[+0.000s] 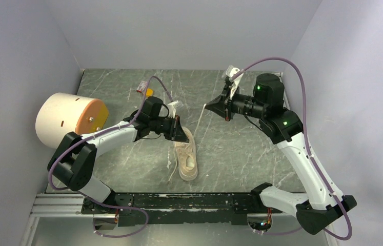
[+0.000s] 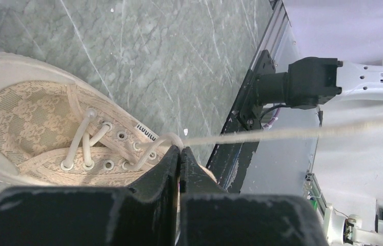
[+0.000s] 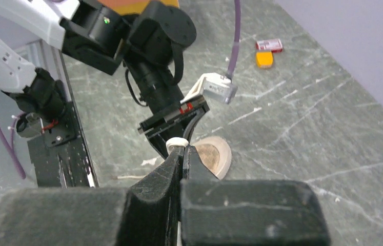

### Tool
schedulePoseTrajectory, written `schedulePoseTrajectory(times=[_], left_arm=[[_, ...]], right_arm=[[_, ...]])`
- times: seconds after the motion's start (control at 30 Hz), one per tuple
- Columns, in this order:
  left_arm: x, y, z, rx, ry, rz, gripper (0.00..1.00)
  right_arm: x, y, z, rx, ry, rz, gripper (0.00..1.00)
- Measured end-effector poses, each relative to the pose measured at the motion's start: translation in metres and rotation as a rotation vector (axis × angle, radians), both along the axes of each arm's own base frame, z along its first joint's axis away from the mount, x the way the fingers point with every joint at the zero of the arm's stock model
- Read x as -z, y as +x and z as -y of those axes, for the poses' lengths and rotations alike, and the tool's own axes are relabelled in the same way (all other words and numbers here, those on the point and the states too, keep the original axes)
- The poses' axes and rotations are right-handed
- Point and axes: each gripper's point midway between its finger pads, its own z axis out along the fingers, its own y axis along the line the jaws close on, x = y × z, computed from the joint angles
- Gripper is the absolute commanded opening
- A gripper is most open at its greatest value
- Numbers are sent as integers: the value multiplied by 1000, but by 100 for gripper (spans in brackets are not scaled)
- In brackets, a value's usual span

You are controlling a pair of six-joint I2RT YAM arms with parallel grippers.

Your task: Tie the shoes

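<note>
The cream sneaker (image 1: pixel 187 155) lies on the grey marbled table, toe towards the back, with thin white laces (image 2: pixel 84 138) through its eyelets. My left gripper (image 1: pixel 181 135) sits over the shoe's upper end, shut on a lace (image 2: pixel 175 139) right by the top eyelets. From there the lace (image 2: pixel 302 131) runs taut to the right. My right gripper (image 1: pixel 210 107) hangs a little to the right and farther back, shut on the lace (image 3: pixel 176 143), which shows as a white bend at its tips. A loose lace end (image 1: pixel 170 171) trails left of the heel.
A large cream cylinder with an orange face (image 1: pixel 71 119) lies at the left wall. A small red-and-white box (image 3: pixel 269 45) and an orange piece (image 3: pixel 264 59) sit at the back. The black mounting rail (image 1: pixel 179 201) runs along the near edge. Walls close in on three sides.
</note>
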Motion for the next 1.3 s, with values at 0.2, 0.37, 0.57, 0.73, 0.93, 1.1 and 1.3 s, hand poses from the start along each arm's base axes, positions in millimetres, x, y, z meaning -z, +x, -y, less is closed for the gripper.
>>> schedulePoseTrajectory(times=[0.2, 0.37, 0.57, 0.73, 0.93, 1.1, 1.3], left_arm=[[-2, -2, 3, 9, -39, 2, 5], [-1, -6, 4, 23, -62, -5, 8], [-1, -3, 7, 21, -75, 0, 20], [0, -2, 7, 21, -76, 0, 31], [1, -1, 8, 20, -79, 5, 37], [7, -1, 9, 20, -69, -7, 35], [15, 1, 11, 21, -51, -20, 32]], right_arm=[[-19, 6, -7, 1, 76, 25, 0], [-14, 23, -13, 38, 89, -9, 0], [-6, 31, -16, 56, 85, -36, 0], [-7, 32, -16, 60, 86, -38, 0], [-7, 32, -16, 60, 89, -41, 0], [-6, 34, -17, 60, 90, -44, 0], [-5, 34, -17, 60, 89, -45, 0]])
